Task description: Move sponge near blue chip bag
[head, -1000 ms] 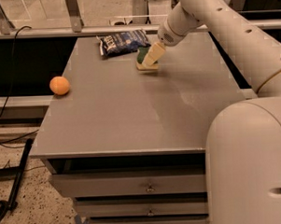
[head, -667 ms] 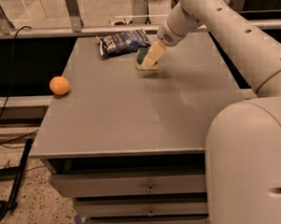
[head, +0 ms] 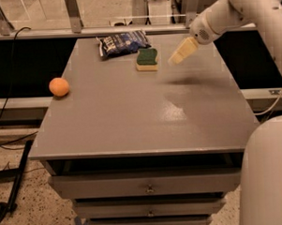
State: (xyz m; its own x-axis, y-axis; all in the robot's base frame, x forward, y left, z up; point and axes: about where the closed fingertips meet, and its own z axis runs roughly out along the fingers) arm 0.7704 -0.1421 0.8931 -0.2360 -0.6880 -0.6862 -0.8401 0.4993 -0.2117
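The sponge, dark green top on pale yellow foam, lies flat on the grey table near its far edge. The blue chip bag, crinkled dark blue with white lettering, lies just behind and left of it, close beside it. My gripper hangs in the air to the right of the sponge, apart from it and above the table, with nothing seen in it.
An orange ball sits at the table's left edge. Drawers run below the tabletop's front. A metal railing and a cable lie behind the table. My white robot body fills the lower right.
My gripper was down at the sponge; it has let go and moved right and up. The sponge now lies uncovered beside the blue chip bag.
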